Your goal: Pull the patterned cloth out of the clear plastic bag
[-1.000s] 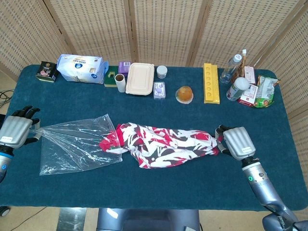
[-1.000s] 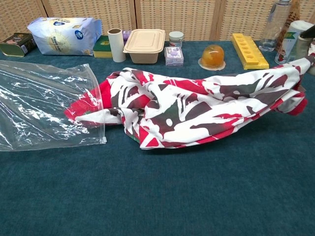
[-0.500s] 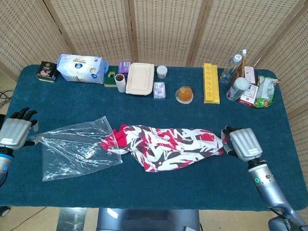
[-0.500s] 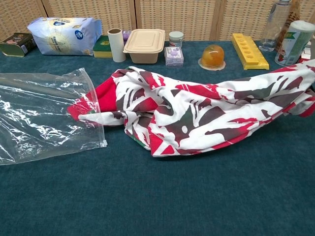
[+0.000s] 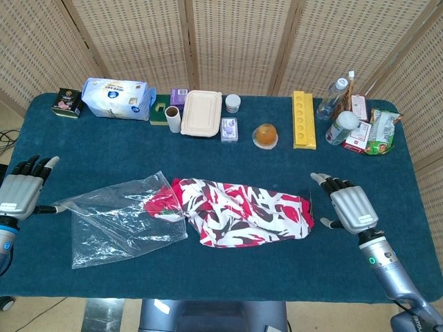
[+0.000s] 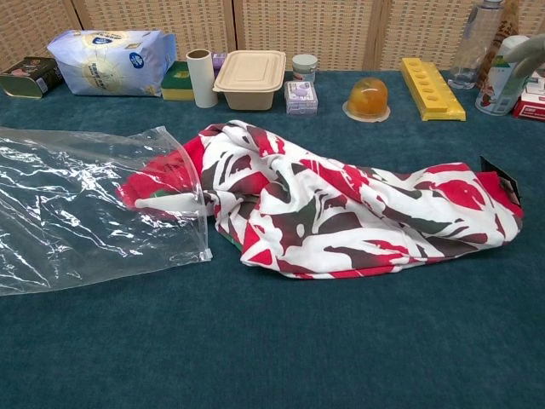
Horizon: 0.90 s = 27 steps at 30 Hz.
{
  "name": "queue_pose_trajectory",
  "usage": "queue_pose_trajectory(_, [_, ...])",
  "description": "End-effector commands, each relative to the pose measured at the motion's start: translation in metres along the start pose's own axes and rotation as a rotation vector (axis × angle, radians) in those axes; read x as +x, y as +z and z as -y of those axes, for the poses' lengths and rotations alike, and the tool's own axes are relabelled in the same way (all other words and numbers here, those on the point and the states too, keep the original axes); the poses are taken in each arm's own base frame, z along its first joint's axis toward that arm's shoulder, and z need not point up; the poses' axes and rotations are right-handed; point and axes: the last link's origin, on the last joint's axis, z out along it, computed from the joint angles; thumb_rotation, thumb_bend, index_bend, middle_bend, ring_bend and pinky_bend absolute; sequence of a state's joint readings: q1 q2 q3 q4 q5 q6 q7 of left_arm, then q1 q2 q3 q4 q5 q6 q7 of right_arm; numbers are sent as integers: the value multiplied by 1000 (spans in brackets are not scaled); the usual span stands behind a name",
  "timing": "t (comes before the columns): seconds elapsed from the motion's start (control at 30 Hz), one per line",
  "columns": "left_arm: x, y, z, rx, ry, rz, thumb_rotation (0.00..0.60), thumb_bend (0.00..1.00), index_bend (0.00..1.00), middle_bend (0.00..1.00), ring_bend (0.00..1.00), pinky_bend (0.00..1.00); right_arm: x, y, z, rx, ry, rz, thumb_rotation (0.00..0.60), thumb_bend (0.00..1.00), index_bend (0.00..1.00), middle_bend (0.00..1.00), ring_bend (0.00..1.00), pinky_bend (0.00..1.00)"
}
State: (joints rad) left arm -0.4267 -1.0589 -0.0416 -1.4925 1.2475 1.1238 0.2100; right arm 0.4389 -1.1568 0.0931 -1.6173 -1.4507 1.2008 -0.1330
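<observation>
Lying crumpled, red-white-brown patterned cloth (image 6: 341, 213), one end inside clear plastic bag (image 6: 77, 213); both hands released, empty.

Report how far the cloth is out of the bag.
Done: most of the cloth lies flat on the table, outside the bag. In hand: nothing; the left hand and the right hand are open, the left thumb still touching the bag. Left: the cloth's red left end sits inside the bag's mouth, as the chest view shows, and needs pulling clear.
</observation>
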Motion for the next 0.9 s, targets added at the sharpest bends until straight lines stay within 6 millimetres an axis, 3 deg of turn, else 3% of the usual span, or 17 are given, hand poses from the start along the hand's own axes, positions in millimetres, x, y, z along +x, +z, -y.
queue_pose_trajectory(0.03, [0,-2,5,19,27,14,361,10,0,54,0,109,3,-3,-3,-5,-10,-8,599,83,97,189,301,370])
queue_pose_trajectory(0.2, [-2,-7,11,58,41,63,393,7,0,36,0,101,6,-9,-8,-13,-21,-11,600,82,96,189,301,370])
queue_pose_trajectory(0.5, [-8,-25,26,108,38,123,389,0,0,36,0,94,6,-18,-9,-16,-26,-15,600,82,96,189,302,370])
queue_pose_trajectory(0.7, [-14,-40,40,147,68,165,466,0,0,16,0,74,4,-17,-6,-7,-26,-9,600,83,95,190,305,370])
queue_pose_trajectory(0.8, [-18,-46,40,136,77,198,520,0,0,3,0,55,3,-16,-3,1,-24,-4,600,83,94,190,307,369])
queue_pose_trajectory(0.9, [-20,-48,35,107,44,227,527,0,0,0,0,51,2,-15,0,9,-23,-1,599,82,95,193,309,370])
